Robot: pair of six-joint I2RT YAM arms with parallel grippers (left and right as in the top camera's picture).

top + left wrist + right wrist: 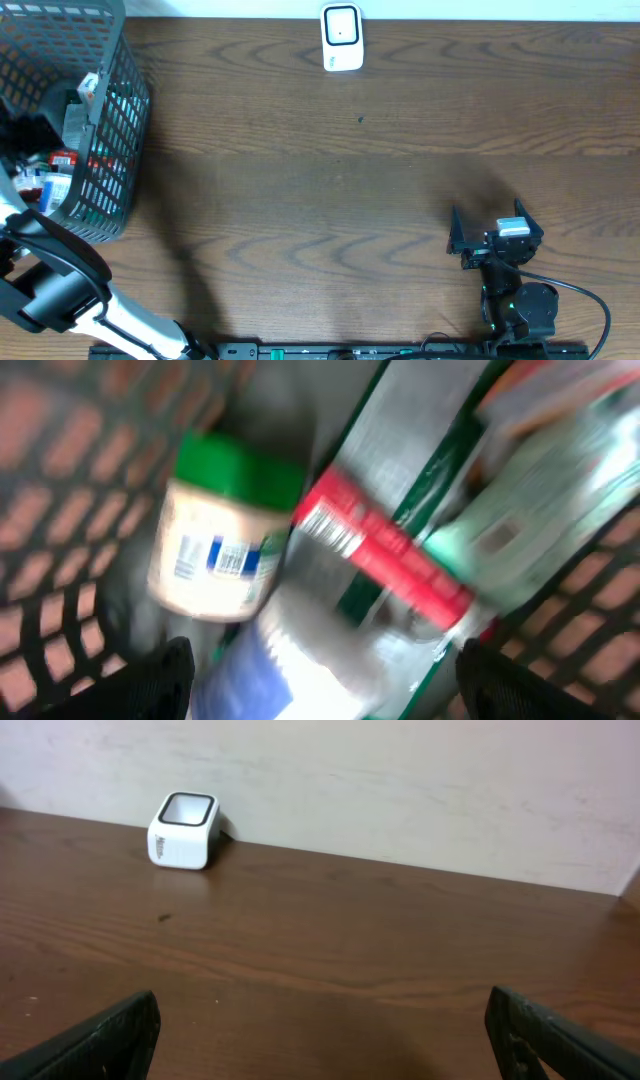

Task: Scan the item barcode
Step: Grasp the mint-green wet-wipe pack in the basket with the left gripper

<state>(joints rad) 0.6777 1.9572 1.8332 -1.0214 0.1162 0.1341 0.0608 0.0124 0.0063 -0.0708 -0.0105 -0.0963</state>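
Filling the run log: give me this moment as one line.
left gripper: open, in basket above jar | right gripper: open, empty | scanner: far edge

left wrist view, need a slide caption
Open left claw above a green-lidded jar and a red package in the mesh basket

Left arm [60, 285] black and white at lower left, right arm [522, 305] and right pincer [486, 214] black, green light [510, 307], pale wrist block [513, 228], black cable [606, 325].
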